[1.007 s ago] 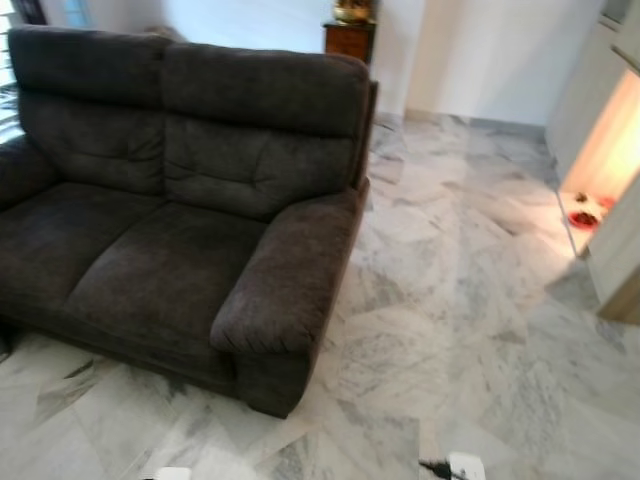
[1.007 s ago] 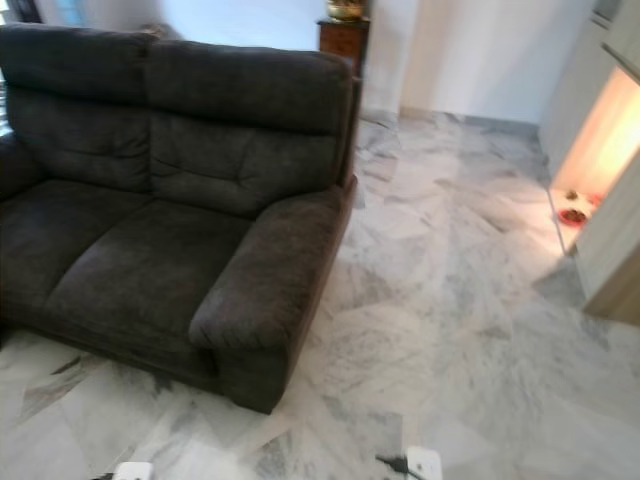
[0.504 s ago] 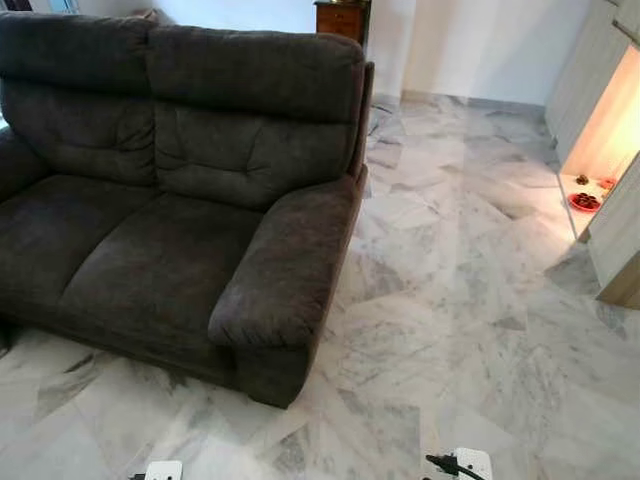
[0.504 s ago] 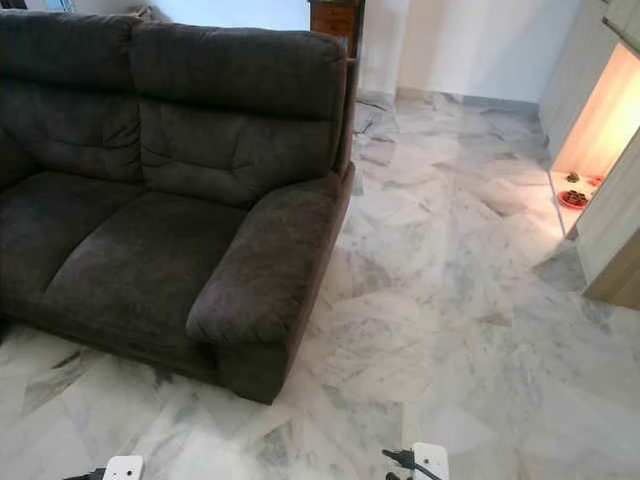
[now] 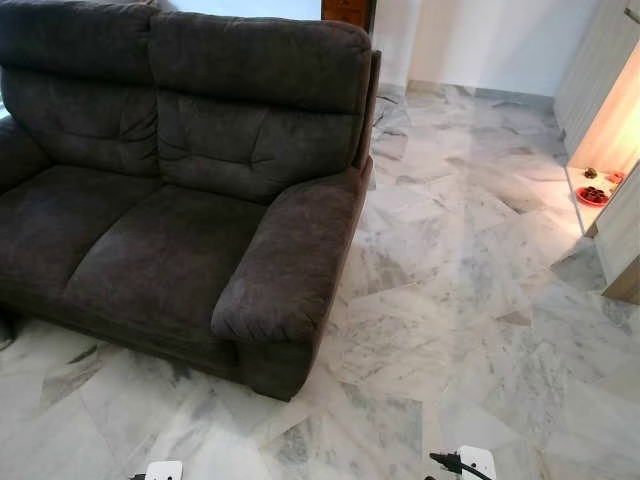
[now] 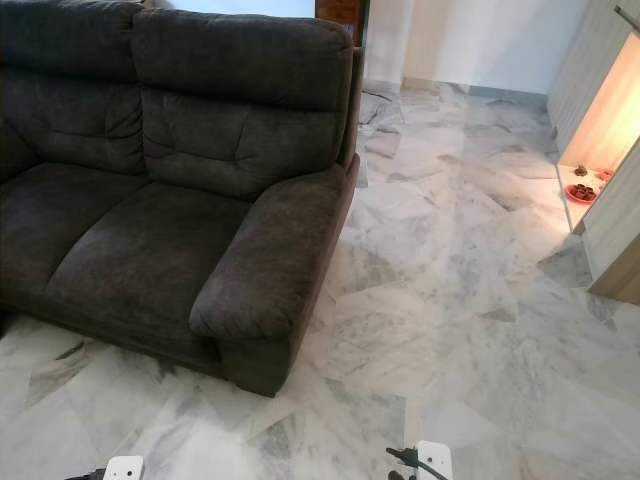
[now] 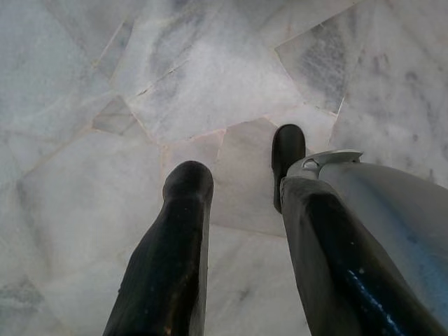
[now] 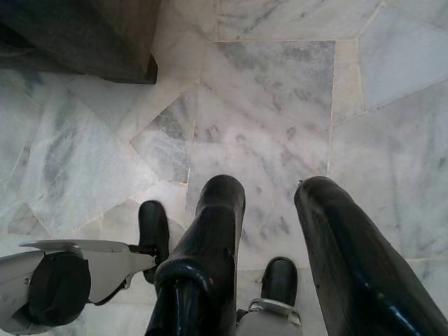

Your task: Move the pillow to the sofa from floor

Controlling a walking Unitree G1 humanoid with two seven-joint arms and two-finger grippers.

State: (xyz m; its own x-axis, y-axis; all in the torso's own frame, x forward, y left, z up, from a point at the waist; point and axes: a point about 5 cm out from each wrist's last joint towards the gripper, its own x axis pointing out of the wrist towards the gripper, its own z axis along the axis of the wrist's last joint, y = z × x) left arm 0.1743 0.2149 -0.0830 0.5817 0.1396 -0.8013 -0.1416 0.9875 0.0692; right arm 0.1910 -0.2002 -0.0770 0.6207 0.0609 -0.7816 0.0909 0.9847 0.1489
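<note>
A dark grey two-seat sofa (image 5: pixel 180 190) stands on the pale marble floor (image 5: pixel 470 300), taking up the left half of the eye views. Its nearer armrest (image 5: pixel 290 265) points toward me, and its seat cushions show only their own dark fabric. My left gripper (image 7: pixel 241 185) hangs open over bare marble tiles, with nothing between its fingers (image 7: pixel 183 238). My right gripper (image 8: pixel 269 189) is open too, low over the floor near the sofa's bottom corner (image 8: pixel 84 42). Small white parts of my body (image 5: pixel 466 462) sit at the lower edge.
A wooden cabinet (image 5: pixel 348 10) stands behind the sofa by the white wall (image 5: pixel 480 40). At the right, a lit opening holds a red dish (image 5: pixel 597 193) on the floor, beside a pale cupboard side (image 5: pixel 625 240). Marble floor stretches to the right of the sofa.
The whole picture has shifted, so the camera moved: it now looks a little lower and the blur has gone. The sofa and floor have not moved.
</note>
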